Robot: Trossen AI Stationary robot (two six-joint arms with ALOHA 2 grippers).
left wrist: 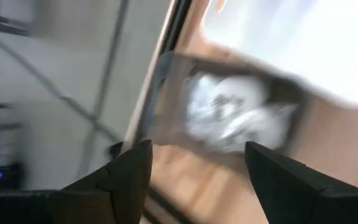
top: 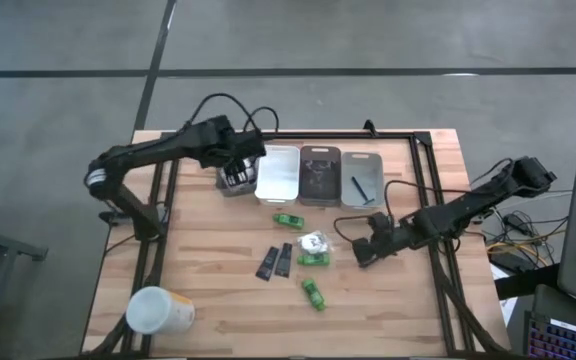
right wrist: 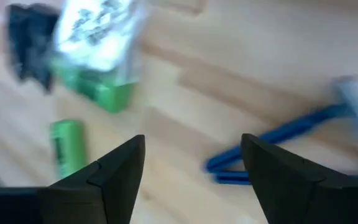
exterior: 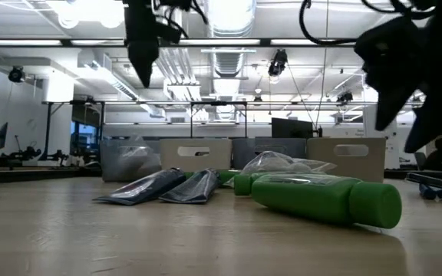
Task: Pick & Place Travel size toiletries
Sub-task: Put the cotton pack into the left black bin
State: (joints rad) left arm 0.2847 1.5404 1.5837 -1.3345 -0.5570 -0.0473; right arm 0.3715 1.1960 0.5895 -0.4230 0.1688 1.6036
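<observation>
The toiletries lie loose mid-table: a green tube, a white round packet resting on a green piece, two flat black sachets and another green tube. In the low view the near green tube lies on its side. My left gripper hangs open above the leftmost bin, which holds white packets. My right gripper is open above bare wood, with a blue-handled item just beyond it and the white packet farther off.
Four small bins stand in a row at the far edge: the leftmost, a white one, a dark one and a grey one. A white-and-yellow cup lies at the near left corner. A black frame rail runs along the right side.
</observation>
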